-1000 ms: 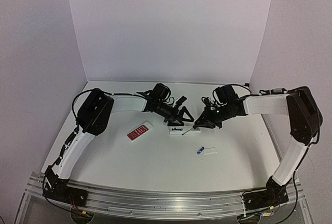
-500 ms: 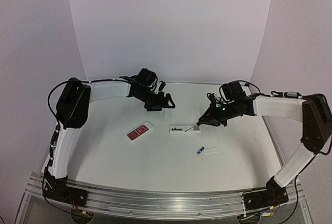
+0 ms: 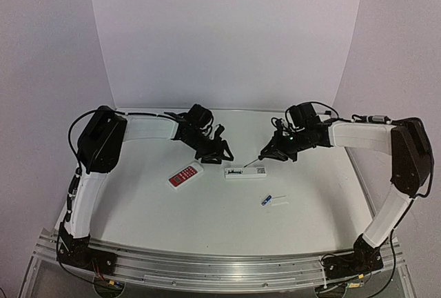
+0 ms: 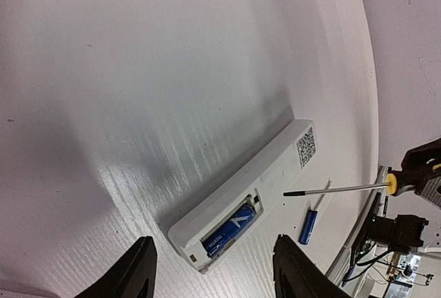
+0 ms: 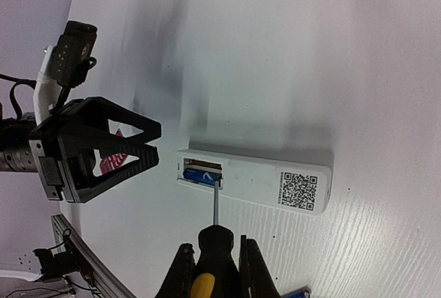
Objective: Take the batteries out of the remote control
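The long slim white remote control [image 5: 256, 178] lies back-up on the white counter [image 3: 207, 210], compartment open. One small blue cylindrical battery [image 5: 202, 174] sits inside, and a second blue battery [image 4: 308, 226] lies loose nearby. The right gripper [image 5: 216, 272] is clenched on a black-and-yellow screwdriver [image 5: 218, 241], its tip at the compartment. The left gripper [image 4: 217, 275] hovers released beside that end.

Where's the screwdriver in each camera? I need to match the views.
Top external: screwdriver at centre, slanting down-left to the remote control.
Left wrist: screwdriver lower right, beside the remote control.
Right wrist: screwdriver bottom centre, in the right end effector, tip near the battery bay.
Shared landmark: the remote control's QR label.
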Controlling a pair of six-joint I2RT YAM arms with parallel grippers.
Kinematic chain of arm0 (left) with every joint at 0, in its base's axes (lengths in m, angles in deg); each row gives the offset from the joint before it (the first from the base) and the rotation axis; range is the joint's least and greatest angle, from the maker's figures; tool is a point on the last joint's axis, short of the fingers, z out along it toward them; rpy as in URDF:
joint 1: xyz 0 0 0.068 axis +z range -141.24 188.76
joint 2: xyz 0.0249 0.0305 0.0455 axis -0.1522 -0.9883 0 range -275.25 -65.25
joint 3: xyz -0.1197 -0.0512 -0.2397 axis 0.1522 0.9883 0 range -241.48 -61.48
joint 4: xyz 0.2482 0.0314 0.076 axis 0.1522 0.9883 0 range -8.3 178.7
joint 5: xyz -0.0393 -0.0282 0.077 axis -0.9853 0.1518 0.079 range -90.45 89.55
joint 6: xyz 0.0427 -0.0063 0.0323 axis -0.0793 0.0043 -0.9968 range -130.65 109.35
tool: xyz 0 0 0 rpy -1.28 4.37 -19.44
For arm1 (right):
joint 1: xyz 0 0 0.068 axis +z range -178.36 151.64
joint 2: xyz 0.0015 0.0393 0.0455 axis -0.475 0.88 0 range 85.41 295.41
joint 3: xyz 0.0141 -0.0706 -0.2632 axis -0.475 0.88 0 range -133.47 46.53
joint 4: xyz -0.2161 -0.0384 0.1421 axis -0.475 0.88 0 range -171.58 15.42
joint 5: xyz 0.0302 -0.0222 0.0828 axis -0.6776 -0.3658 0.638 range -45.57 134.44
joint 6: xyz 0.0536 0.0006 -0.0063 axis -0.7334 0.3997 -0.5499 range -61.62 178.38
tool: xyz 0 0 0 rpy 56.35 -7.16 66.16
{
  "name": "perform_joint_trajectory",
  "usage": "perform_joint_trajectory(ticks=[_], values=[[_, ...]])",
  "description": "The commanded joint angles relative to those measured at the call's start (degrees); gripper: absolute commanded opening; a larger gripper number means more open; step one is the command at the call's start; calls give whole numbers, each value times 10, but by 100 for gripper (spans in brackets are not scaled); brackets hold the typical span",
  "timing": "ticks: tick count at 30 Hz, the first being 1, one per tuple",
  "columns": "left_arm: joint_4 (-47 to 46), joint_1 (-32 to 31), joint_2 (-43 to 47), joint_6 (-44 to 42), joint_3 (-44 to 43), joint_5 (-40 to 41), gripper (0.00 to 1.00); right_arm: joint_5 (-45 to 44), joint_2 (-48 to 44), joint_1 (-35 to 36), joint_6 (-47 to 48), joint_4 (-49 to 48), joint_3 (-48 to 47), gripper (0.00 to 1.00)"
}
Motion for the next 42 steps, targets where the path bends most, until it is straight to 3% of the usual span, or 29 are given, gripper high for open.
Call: perform_joint_trajectory(ticks=[1,26,42], values=[[-19,-2,-14,10,4,-26,55,4,20,0,-17,-9,-25,0],[16,-8,-46,-1,-4,-14,32,38,47,1,-24,-13,-25,0],[13,-11,-51,4,0,-29,9,78,61,3,-49,-58,-10,0]])
